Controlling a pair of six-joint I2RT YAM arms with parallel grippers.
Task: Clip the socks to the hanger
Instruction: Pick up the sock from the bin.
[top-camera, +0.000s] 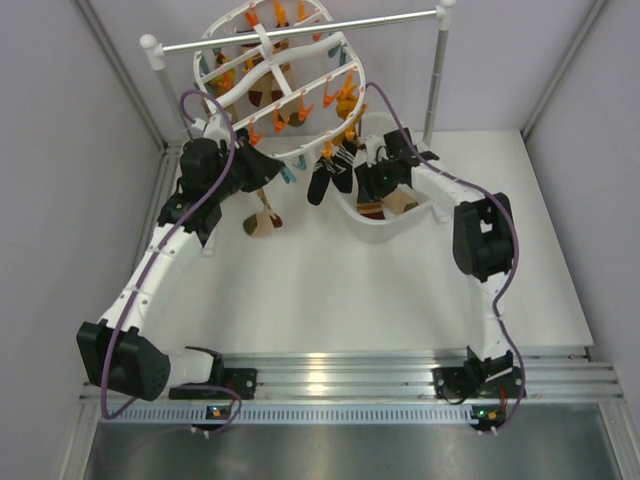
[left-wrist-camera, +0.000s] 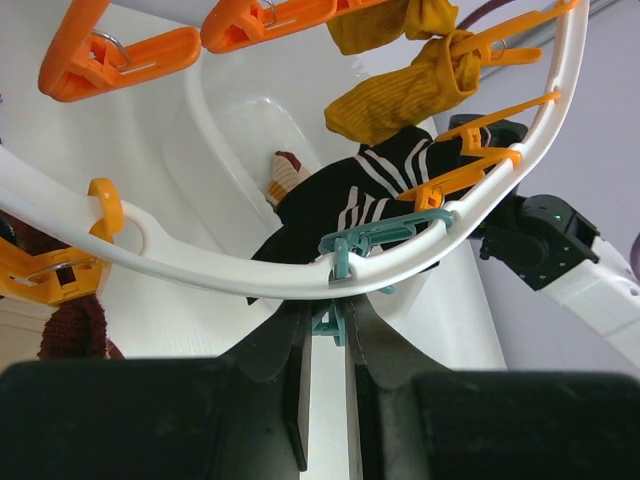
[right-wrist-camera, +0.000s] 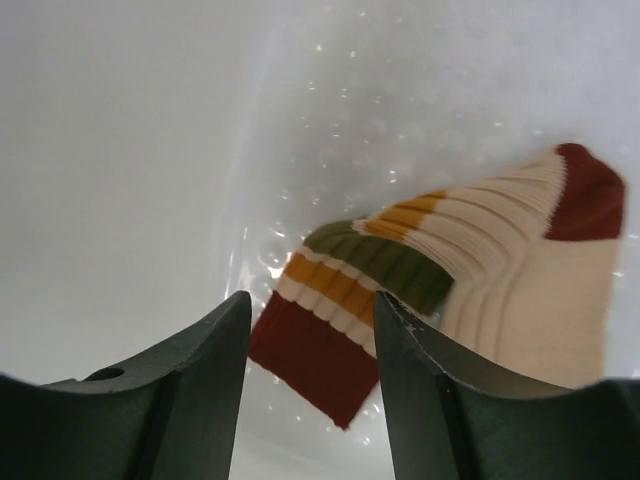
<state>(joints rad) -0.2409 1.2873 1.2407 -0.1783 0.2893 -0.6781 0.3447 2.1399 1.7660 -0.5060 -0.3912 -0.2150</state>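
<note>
White plastic forms the oval hanger (left-wrist-camera: 200, 270), which hangs from a silver rail (top-camera: 300, 30) at the far side of the surface (top-camera: 400, 300). Orange clips (left-wrist-camera: 120, 60) dangle from its bars. The left jaws stand almost together, clamped on the lower end of a teal clip (left-wrist-camera: 372, 240) that sits on the hanger's near rim. Just behind that clip a black sock with white stripes (left-wrist-camera: 350, 190) hangs from the rim, and mustard socks (left-wrist-camera: 400, 95) hang above it in orange clips. A dark red-brown sock (left-wrist-camera: 75, 330) shows at the left under the rim.

The right jaws are apart and hold nothing. They point down into a white tub (top-camera: 385, 232), where a cream sock with red, orange and green bands (right-wrist-camera: 500, 270) lies on the bottom just below them. A tan patterned sock (top-camera: 262, 222) hangs from the hanger near the left arm.
</note>
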